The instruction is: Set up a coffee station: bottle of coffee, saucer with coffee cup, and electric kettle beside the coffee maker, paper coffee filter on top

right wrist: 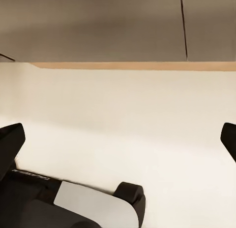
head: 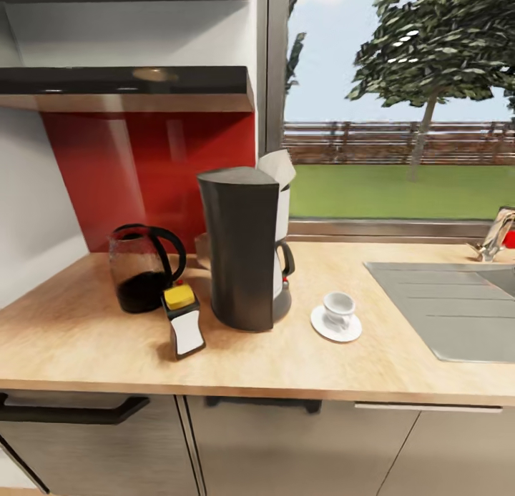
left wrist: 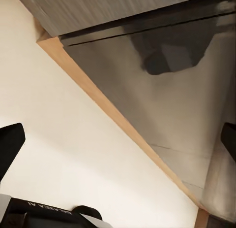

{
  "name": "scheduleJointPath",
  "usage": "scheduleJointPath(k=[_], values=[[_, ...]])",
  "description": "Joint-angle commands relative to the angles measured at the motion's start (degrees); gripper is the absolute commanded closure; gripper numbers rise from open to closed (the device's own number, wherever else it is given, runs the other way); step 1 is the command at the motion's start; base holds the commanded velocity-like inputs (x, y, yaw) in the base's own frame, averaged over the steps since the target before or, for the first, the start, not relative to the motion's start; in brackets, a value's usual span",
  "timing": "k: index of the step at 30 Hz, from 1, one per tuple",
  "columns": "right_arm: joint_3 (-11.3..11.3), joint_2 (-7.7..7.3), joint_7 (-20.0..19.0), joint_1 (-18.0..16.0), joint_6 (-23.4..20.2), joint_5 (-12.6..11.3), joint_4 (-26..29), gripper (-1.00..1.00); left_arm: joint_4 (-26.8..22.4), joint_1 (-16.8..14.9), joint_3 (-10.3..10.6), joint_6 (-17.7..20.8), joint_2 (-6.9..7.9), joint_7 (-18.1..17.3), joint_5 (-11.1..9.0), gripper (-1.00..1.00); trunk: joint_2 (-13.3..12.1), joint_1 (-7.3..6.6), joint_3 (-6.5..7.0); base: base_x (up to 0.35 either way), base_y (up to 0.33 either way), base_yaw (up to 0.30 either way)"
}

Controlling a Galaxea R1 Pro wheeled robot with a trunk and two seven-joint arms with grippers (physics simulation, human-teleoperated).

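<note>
The tall dark grey coffee maker (head: pixel 239 249) stands on the beige kitchen countertop (head: pixel 86 339). A white paper coffee filter (head: pixel 277 167) sticks up from its top. Left of it stands the smoky glass electric kettle (head: pixel 143 267). In front of the kettle, close to the maker, the bottle of coffee (head: pixel 183 321) stands leaning slightly. To the maker's right the coffee cup (head: pixel 338 309) sits on the saucer (head: pixel 323 326). The glossy dark kitchen shelf (head: pixel 129 80) hangs above. My left gripper (left wrist: pixel 118 144) and right gripper (right wrist: pixel 118 142) are open and hold nothing, low before the grey cabinet fronts.
A steel sink (head: pixel 443 303) with a tap (head: pixel 495 235) is inset at the counter's right. A red backsplash (head: pixel 143 174) and a window (head: pixel 400 103) back the counter. A black drawer handle (head: pixel 71 412) sticks out below. Pale floor (right wrist: pixel 118 114) lies under both grippers.
</note>
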State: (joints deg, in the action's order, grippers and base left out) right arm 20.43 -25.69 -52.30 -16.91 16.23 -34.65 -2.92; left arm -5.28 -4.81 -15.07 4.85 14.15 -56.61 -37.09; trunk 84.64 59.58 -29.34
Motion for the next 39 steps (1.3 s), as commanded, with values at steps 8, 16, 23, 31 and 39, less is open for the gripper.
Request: scheduleJointPath(k=[8,16,23,31,39], values=[[0.49,0.02,-0.28,-0.09,0.38,-0.42,-0.25,-1.0,0.01,-0.02,-0.65,0.51,0.0,-0.25,0.18,-1.0,0.03,0.02,-0.06,0.1,0.095,-0.251],[0.72,1.52,3.06,-0.03,0.79,-0.09,-0.24,-1.0,0.04,-0.02,-0.73,0.51,0.0,-0.21,0.18,-1.0,0.03,0.02,-0.06,0.005,0.005,-0.139],[0.81,5.16,20.21,2.05,0.75,0.22,-0.24,-1.0,0.12,-0.02,-0.75,0.51,0.0,-0.17,0.18,-1.0,0.03,0.02,-0.06,0.0,0.0,-0.009],[0.84,9.57,42.57,3.12,0.61,0.16,-0.25,-1.0,0.21,-0.02,-0.75,0.51,0.0,-0.16,0.18,-1.0,0.03,0.02,-0.06,0.0,0.0,-0.001],[0.77,17.21,45.77,3.19,0.55,0.11,-0.19,-1.0,0.2,-0.02,-0.72,0.51,0.0,0.12,0.18,-1.0,0.03,0.02,-0.06,0.0,0.0,0.0]])
